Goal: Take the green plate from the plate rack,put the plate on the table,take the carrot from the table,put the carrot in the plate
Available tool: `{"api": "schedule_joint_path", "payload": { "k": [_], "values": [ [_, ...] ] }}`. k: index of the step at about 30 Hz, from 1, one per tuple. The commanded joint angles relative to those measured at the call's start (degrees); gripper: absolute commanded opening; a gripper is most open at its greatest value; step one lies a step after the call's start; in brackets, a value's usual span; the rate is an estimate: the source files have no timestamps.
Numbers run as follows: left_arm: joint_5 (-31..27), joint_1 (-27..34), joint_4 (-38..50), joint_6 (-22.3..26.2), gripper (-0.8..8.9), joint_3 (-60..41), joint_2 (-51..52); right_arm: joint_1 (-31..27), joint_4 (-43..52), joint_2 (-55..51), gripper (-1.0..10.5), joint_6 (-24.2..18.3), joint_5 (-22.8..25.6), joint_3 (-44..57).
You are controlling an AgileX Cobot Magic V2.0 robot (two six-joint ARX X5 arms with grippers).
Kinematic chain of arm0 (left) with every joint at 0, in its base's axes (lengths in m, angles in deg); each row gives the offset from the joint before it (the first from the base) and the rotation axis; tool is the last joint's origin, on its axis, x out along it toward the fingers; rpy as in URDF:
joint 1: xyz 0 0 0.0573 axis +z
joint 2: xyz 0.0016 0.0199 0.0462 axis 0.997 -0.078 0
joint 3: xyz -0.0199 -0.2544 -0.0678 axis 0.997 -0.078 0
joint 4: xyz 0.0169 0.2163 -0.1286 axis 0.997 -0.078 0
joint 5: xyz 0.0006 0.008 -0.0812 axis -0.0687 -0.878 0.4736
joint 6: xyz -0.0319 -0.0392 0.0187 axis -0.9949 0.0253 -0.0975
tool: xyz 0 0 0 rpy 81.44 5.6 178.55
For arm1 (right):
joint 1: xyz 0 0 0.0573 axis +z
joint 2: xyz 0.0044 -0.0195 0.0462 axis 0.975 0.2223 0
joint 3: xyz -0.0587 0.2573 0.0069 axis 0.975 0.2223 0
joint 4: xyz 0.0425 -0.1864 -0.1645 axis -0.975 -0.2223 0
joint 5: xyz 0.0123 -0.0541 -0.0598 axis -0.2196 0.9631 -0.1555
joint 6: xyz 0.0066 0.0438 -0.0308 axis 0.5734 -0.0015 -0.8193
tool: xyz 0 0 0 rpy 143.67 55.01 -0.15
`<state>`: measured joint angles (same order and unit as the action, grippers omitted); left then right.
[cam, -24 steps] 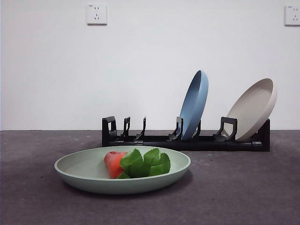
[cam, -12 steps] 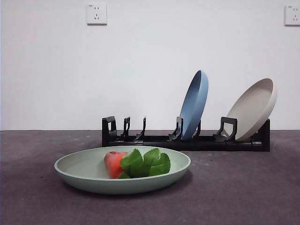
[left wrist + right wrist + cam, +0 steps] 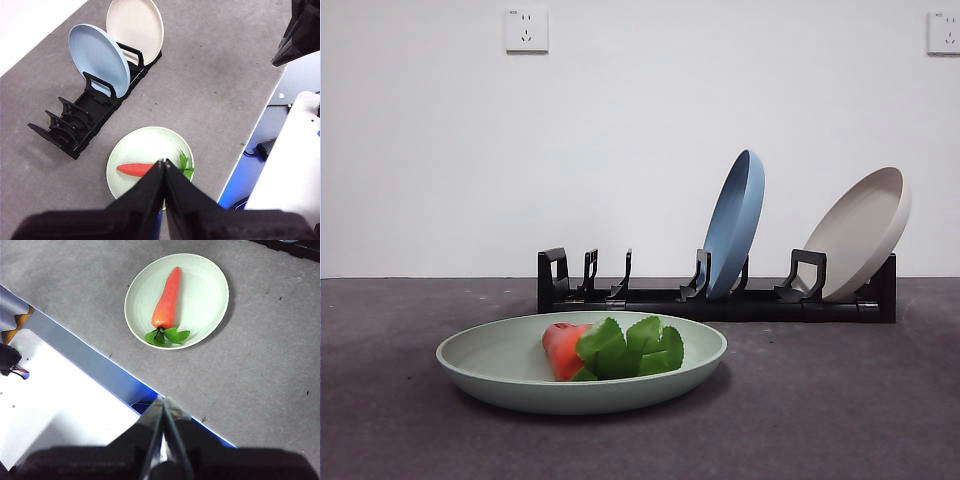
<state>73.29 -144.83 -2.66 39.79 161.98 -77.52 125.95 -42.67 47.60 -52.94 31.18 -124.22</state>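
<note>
Both hands apart, high up and back from the green plate (image 3: 500, 365): left hand (image 3: 164, 164), right hand (image 3: 163, 402).
Carrot (image 3: 167, 299) lies inside plate, rack (image 3: 720, 298) behind; task looks finished — best keep clear, no nudging.

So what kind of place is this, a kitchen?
More likely a lab test bench than a kitchen: a bare white wall with sockets, a plain grey table, and a toy carrot lying in a green plate.
</note>
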Motion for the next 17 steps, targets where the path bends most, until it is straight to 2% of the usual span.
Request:
{"api": "schedule_joint_path", "payload": {
  "k": [1,6,8,12,14,17],
  "values": [
    [0.0,0.1,-2.7,-0.3,-0.04,-0.1,0.1,0.1,0.2,0.0,0.0,-0.5,0.2,0.2],
    [-0.2,0.4,-1.6,0.5,-0.04,-0.1,0.2,0.1,0.2,0.0,0.0,-0.5,0.2,0.2],
    [-0.2,2.1,2.2,3.5,-0.04,-0.1,0.6,0.1,0.2,0.0,0.0,-0.5,0.2,0.2],
    [0.5,10.5,15.1,12.4,-0.03,-0.3,1.7,0.1,0.2,0.0,0.0,-0.5,0.2,0.2],
    [2.6,15.8,20.4,14.1,-0.04,-0.3,2.0,0.1,0.2,0.0,0.0,-0.5,0.2,0.2],
    [10.6,24.7,26.2,14.4,-0.04,-0.3,2.7,0.1,0.2,0.0,0.0,-0.5,0.2,0.2]
  ]
}}
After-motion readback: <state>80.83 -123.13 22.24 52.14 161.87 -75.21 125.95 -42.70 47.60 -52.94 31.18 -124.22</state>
